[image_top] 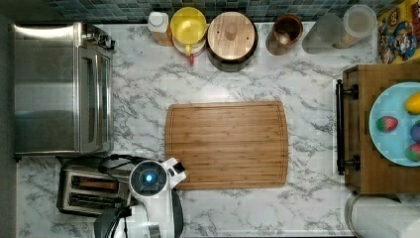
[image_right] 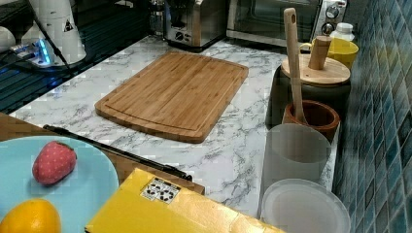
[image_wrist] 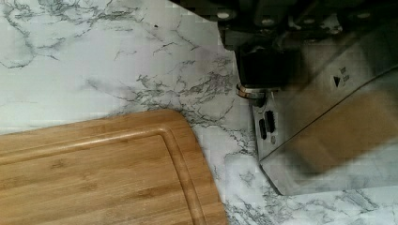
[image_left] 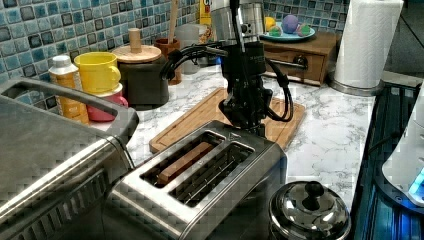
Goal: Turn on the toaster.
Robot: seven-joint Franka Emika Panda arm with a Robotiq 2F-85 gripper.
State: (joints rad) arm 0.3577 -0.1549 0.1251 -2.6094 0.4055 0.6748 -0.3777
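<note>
In the top view, going left to right, the toaster oven fills the far left of the marble worktop. Just near of it sits the toaster, its two slots running left to right. The hand hangs at the toaster's right end in the top view, above the black lever knob; it is pressed almost together. Right of the toaster lies the cutting board, close beside it but apart. Farther right stands a wooden box bearing a blue plate.
</note>
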